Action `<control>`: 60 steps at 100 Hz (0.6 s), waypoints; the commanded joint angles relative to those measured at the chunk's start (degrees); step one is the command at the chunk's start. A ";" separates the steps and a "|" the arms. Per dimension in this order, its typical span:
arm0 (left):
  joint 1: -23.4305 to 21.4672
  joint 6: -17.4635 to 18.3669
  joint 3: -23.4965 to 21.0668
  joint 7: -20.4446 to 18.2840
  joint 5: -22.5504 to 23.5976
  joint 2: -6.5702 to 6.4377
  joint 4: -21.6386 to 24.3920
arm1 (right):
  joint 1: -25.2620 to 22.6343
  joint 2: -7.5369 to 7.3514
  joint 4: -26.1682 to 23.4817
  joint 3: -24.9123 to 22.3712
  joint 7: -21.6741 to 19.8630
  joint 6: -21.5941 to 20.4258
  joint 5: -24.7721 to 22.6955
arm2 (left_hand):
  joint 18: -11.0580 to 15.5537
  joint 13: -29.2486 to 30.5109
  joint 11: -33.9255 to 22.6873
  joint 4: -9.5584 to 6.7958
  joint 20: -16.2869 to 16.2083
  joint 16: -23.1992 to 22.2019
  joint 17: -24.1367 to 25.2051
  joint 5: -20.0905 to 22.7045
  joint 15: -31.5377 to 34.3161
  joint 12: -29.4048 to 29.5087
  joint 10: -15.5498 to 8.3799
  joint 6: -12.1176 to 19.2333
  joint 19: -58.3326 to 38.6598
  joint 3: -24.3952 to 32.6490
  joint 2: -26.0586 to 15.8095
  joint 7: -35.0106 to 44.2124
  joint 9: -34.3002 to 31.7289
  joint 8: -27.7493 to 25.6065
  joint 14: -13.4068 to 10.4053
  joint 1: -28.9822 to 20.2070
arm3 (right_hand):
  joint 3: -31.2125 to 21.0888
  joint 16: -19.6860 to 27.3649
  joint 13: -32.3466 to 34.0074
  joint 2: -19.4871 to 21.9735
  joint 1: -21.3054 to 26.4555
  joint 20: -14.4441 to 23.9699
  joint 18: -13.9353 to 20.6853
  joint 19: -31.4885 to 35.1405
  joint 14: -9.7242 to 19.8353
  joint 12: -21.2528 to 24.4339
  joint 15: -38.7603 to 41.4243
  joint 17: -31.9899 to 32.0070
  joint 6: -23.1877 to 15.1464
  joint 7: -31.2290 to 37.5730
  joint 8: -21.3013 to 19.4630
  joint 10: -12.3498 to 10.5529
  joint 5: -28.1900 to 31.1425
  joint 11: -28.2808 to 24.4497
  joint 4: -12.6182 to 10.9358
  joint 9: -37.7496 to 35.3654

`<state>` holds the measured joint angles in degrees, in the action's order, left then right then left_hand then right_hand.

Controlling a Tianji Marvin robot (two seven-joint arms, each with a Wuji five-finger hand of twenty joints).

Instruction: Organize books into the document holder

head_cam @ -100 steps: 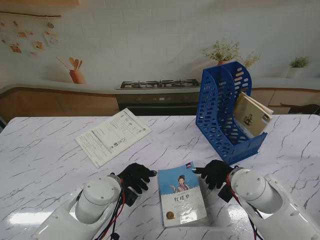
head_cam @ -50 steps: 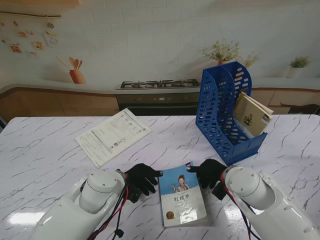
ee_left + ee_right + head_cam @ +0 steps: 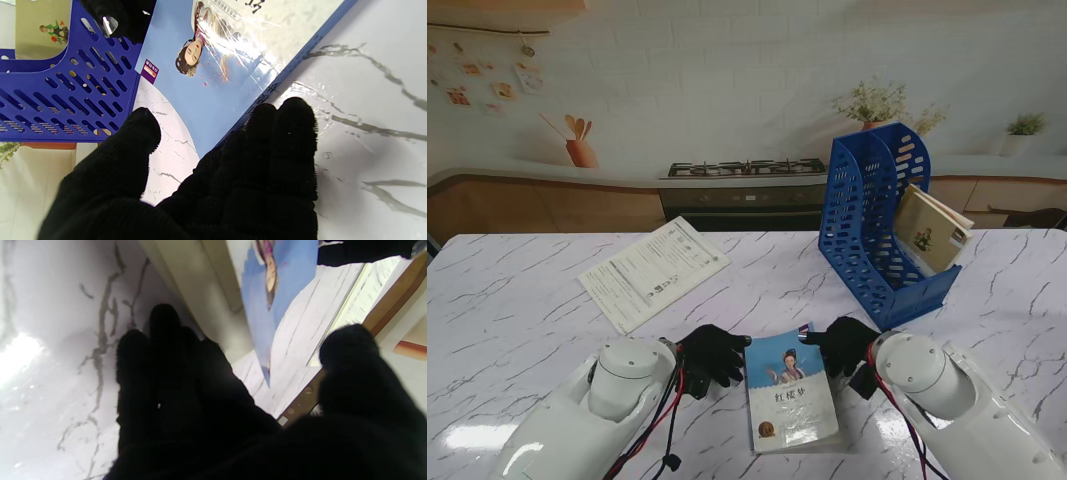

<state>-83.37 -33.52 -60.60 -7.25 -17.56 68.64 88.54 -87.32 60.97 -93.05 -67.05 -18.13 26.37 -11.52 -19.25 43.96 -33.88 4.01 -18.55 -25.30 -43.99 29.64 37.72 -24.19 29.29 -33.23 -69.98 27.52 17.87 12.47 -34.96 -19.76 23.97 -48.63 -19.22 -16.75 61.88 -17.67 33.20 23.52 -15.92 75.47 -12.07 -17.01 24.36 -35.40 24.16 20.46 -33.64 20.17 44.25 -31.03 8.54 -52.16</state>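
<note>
A blue-covered book [image 3: 790,390] with a drawn woman on it lies flat on the marble table [image 3: 517,330] close to me, between my two black-gloved hands. My left hand [image 3: 710,355] is open, its fingertips [image 3: 283,113] touching the book's [image 3: 213,66] spine edge, thumb spread apart. My right hand [image 3: 845,345] is open at the book's far right corner, fingers [image 3: 160,340] beside the page edge of the book [image 3: 280,276], thumb apart. The blue document holder [image 3: 867,220] stands farther right and holds a beige book [image 3: 932,230] leaning inside.
A printed white sheet [image 3: 654,270] lies on the table farther from me, on the left. Behind the table run a counter with a stove top [image 3: 742,168] and potted plants [image 3: 872,103].
My left hand has slid right until its fingers meet the book's spine. My right hand has shifted slightly left at the book's far right corner. The book has not moved.
</note>
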 commanded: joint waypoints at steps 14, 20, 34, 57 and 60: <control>-1.84 1.46 0.77 -1.27 -3.93 1.45 -3.10 | -1.36 1.06 2.24 2.26 -0.85 -0.52 0.90 | 0.54 3.98 0.71 -1.30 -2.69 -4.67 0.14 -0.73 4.24 0.43 -2.43 -1.11 -6.77 1.70 1.47 -8.26 0.63 2.73 -2.86 0.04 | -0.78 6.00 -2.71 -0.69 1.71 -1.11 -10.43 0.08 -3.17 3.75 -6.46 -1.13 -1.72 -2.90 2.69 2.73 -0.41 9.19 -3.41 3.28; -1.87 1.42 0.63 -1.26 -5.03 1.64 -3.34 | -1.32 1.07 2.31 2.36 -0.84 -0.57 0.93 | 0.45 3.99 0.21 -1.35 -3.34 -5.69 0.07 -0.63 4.90 -0.07 -2.79 -0.82 -7.62 1.82 1.55 -8.20 0.49 2.56 -2.83 -0.08 | -1.23 6.05 -2.85 -0.64 1.84 -1.22 -10.35 0.05 -3.13 3.75 -6.57 -1.07 -1.79 -2.95 2.72 2.62 -0.52 9.21 -3.42 3.45; -1.97 1.61 0.13 -1.17 -7.85 2.08 -4.04 | -1.30 1.13 2.42 2.42 -0.61 -0.65 0.91 | 0.87 3.88 -0.97 -1.31 -4.93 -8.45 0.74 -0.09 6.70 -1.57 -4.00 0.29 -9.23 2.19 1.66 -7.97 -0.26 2.05 -1.51 -0.27 | -2.52 6.15 -3.10 -0.83 1.75 -1.54 -10.17 -0.17 -3.10 3.75 -6.80 -0.72 -1.78 -3.06 2.80 2.55 -0.77 9.28 -3.36 3.85; -2.29 2.08 -0.24 -0.76 -9.87 2.43 -4.14 | -1.20 1.25 2.56 2.49 -0.19 -0.50 0.92 | 1.93 3.26 -5.23 -1.29 -8.67 -13.91 3.96 0.30 11.79 -7.37 -7.69 3.01 -11.29 2.49 1.71 -7.70 0.03 1.13 -3.54 -0.36 | -8.35 6.21 -3.46 -2.08 0.87 -2.15 -10.15 -0.26 -3.09 3.79 -7.11 -0.25 -1.88 -3.15 2.86 2.49 -1.19 9.38 -2.90 4.25; -2.30 2.37 -0.26 -0.97 -10.22 2.40 -4.26 | -1.19 1.23 2.54 2.50 -0.25 -0.44 0.91 | 2.96 5.11 -5.97 -1.24 -8.82 -13.48 4.17 -0.04 11.28 -8.48 -8.35 3.53 -11.04 2.17 1.38 -7.81 0.55 1.07 -6.80 -0.23 | -8.86 6.20 -3.45 -2.20 0.81 -2.20 -10.15 -0.25 -3.12 3.79 -7.11 -0.24 -1.91 -3.14 2.85 2.53 -1.18 9.40 -2.85 4.28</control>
<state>-83.92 -32.20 -62.54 -6.79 -26.32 69.45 85.84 -86.72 61.09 -92.48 -66.24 -17.56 25.49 -11.02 -18.25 46.00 -37.75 4.00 -25.74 -38.21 -41.66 28.53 46.71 -31.47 27.18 -30.49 -76.98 28.94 17.96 11.62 -34.55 -21.55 20.20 -48.63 -26.17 -16.17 62.22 -18.42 34.76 22.11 -16.79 75.43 -13.07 -17.94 24.43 -35.62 24.32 22.48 -35.35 22.23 44.83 -31.27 8.54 -52.12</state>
